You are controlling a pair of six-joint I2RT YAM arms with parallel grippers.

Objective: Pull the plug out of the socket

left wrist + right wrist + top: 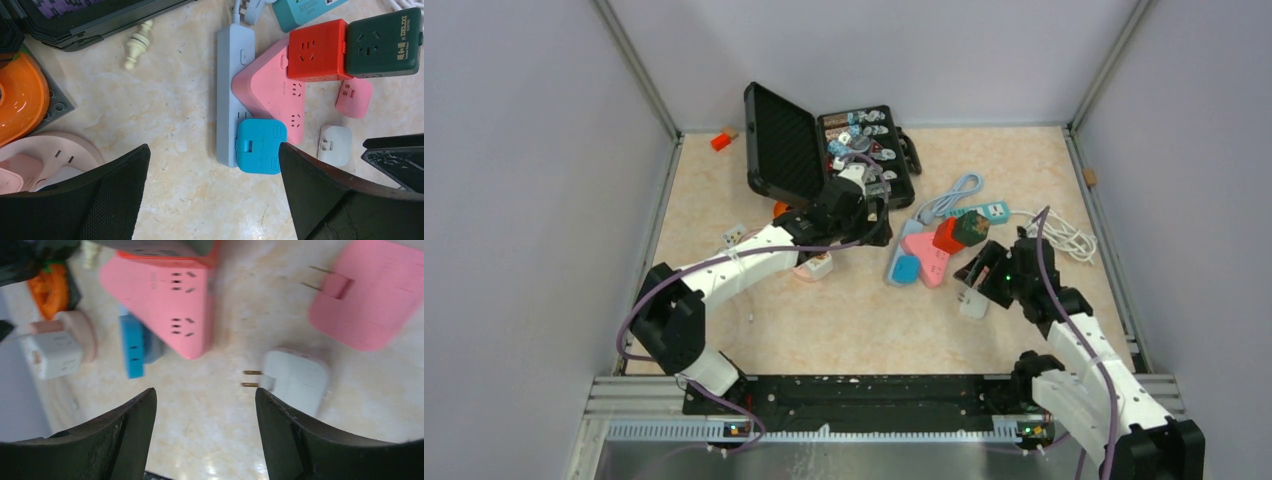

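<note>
Top view: the white plug [973, 303] lies on the surface, apart from the pink socket [927, 255] and just beside the right fingers [976, 275]. The left fingers [876, 212] hover near the case [784, 150].

Left wrist: fingers spread wide, grasping nothing.

Right wrist: fingers released and empty. The plug [295, 380] lies loose beyond them, prongs bare, near the socket [170, 305].

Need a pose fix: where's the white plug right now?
In the right wrist view the white plug lies loose, prongs bare, right of the pink triangular socket and just beyond the open right gripper.
</note>
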